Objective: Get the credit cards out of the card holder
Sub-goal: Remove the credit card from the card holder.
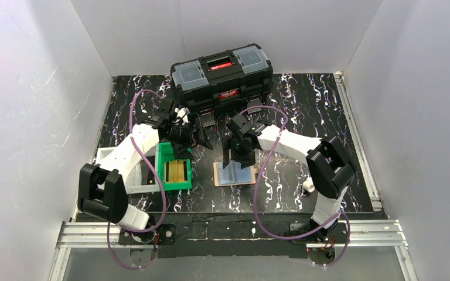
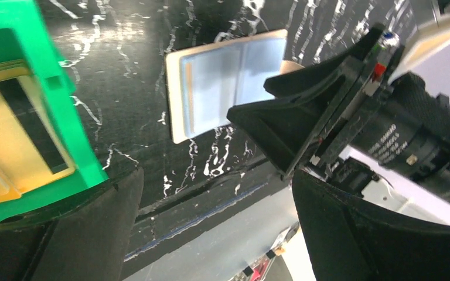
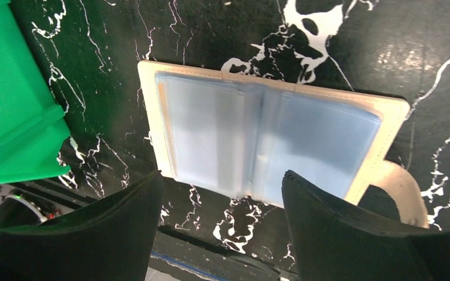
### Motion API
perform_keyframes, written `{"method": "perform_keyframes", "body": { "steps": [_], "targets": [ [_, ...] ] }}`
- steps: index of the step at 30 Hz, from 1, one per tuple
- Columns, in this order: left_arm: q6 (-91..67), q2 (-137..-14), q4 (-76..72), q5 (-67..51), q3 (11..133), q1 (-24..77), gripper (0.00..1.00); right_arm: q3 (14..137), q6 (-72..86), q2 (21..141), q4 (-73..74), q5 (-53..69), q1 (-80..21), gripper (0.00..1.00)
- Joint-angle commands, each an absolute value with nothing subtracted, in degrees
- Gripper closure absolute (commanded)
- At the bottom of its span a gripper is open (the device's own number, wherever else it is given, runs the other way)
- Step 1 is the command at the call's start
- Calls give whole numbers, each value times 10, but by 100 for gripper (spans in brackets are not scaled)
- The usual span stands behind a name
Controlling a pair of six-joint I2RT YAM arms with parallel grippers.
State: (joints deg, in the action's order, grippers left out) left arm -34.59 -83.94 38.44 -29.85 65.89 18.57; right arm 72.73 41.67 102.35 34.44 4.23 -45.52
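While the right gripper (image 3: 220,181) is hovering low over the card holder (image 3: 269,134), its jaws are standing well apart with nothing between them. From the right wrist view the two black fingers (image 3: 123,222) are sitting on either side of the holder's near edge, and I honestly can't tell if they're touching it.

The card holder is lying flat and folded open on the black marbled worktop (image 1: 304,99), roughly in the middle and in front of the arms. The credit cards (image 3: 322,146) are sitting inside it under cloudy clear sleeves, so everything's looking light blue, with a thin orange edge peeking out on one side. I can't make out how many are in there.

The left gripper (image 1: 202,136) is hanging just to the left of the holder, also wide open and not holding anything.

Next to it, a green bin (image 1: 165,153) with a yellow-tan slab (image 1: 177,171) in it is sitting left of the holder. A white tray (image 1: 102,155) is poking out from under the left arm, and a black toolbox (image 1: 222,76) is sitting at the far end of the worktop.
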Motion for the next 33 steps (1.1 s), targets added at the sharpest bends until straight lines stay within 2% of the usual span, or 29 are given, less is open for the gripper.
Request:
{"method": "perform_keyframes", "body": {
  "steps": [1, 6, 16, 20, 27, 33],
  "targets": [
    [-376, -824, 407, -213, 649, 186, 2, 770, 418, 1050, 378, 12, -478, 21],
    [-378, -808, 416, -174, 658, 186, 2, 796, 427, 1086, 401, 3, -498, 25],
    [-369, -815, 415, -189, 668, 186, 2, 825, 428, 1147, 441, -37, -512, 26],
    [-367, -813, 412, -190, 666, 188, 2, 824, 426, 1158, 446, -37, -512, 39],
    [-369, -825, 412, -191, 667, 204, 2, 792, 422, 1159, 420, -6, -506, 71],
    [-375, -843, 409, -194, 668, 228, 3, 742, 418, 1142, 376, 40, -483, 86]
  ]
}}
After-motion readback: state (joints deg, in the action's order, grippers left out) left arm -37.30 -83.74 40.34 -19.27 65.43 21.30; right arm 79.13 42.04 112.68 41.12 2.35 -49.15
